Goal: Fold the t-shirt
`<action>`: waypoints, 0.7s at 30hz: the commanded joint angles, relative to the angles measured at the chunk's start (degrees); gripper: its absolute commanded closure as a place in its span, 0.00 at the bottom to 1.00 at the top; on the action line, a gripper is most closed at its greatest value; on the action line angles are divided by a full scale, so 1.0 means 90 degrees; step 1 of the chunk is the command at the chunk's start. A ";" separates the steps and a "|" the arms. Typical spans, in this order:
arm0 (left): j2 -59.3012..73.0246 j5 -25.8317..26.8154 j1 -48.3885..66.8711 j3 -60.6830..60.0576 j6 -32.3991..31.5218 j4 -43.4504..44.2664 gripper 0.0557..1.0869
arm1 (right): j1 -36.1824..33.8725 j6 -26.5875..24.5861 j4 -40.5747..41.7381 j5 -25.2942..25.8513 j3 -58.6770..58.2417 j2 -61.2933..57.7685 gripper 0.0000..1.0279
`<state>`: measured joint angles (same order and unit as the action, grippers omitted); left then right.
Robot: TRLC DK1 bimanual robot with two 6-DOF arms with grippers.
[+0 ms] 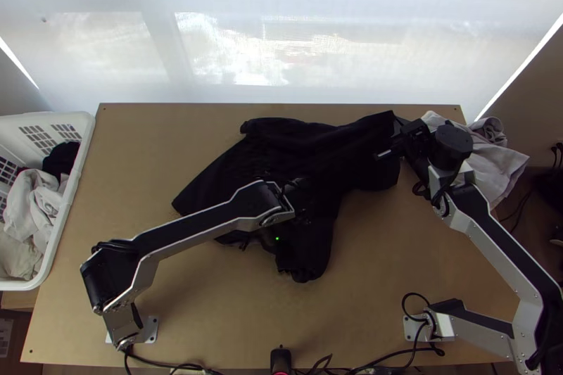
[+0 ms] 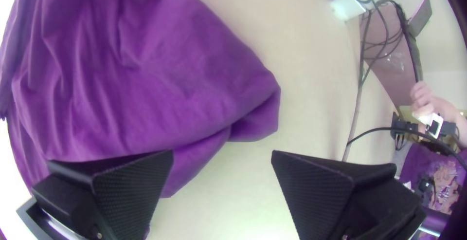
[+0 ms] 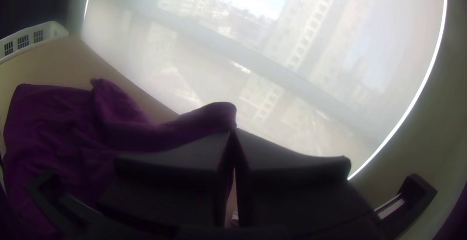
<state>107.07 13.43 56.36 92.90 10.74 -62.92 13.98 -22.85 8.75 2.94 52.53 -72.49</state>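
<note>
Black cotton-like cloth, the t-shirt point(image 1: 302, 157) lies rumpled across the table point(image 1: 366, 297). Over its near edge, the left gripper point(image 1: 266, 254) gapes wide, holding nothing. Farther off, the right gripper point(image 1: 400, 137) pinches a raised corner, its arm stretched out. Beyond, the right wrist view shows pale buildings point(image 3: 306, 26).

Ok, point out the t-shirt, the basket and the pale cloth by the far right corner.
T-shirt point(image 1: 288, 150): top view, near its middle.
Basket point(image 1: 77, 160): top view, on its rim.
Pale cloth point(image 1: 498, 164): top view, near its middle.
</note>
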 commanded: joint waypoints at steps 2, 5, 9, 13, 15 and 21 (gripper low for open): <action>0.0096 -0.0086 0.0623 -0.0039 0.0037 -0.0031 0.05 | -0.0010 0.0039 0.0170 0.0005 0.0003 -0.0061 0.98; 0.0155 -0.0086 0.0740 -0.0020 0.0027 -0.0031 0.05 | -0.0030 0.0039 0.0180 0.0005 -0.0007 -0.0061 0.98; 0.0311 -0.0106 0.0789 -0.0010 0.0037 0.0086 0.05 | -0.0039 0.0039 0.0180 0.0005 -0.0007 -0.0080 0.98; 0.0516 -0.0223 0.0877 0.0049 0.0027 0.0213 0.05 | -0.0039 0.0049 0.0180 0.0005 -0.0017 -0.0090 0.98; 0.0623 -0.0262 0.0925 0.0058 0.0008 0.0282 0.05 | -0.0049 0.0049 0.0180 0.0005 -0.0026 -0.0090 0.98; 0.0965 -0.0379 0.1013 0.0244 -0.0012 0.0311 0.05 | -0.0108 0.0039 0.0180 0.0005 -0.0046 -0.0090 0.98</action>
<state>112.81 10.90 64.47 93.69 10.94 -60.71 13.43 -22.48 10.33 2.96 52.25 -73.23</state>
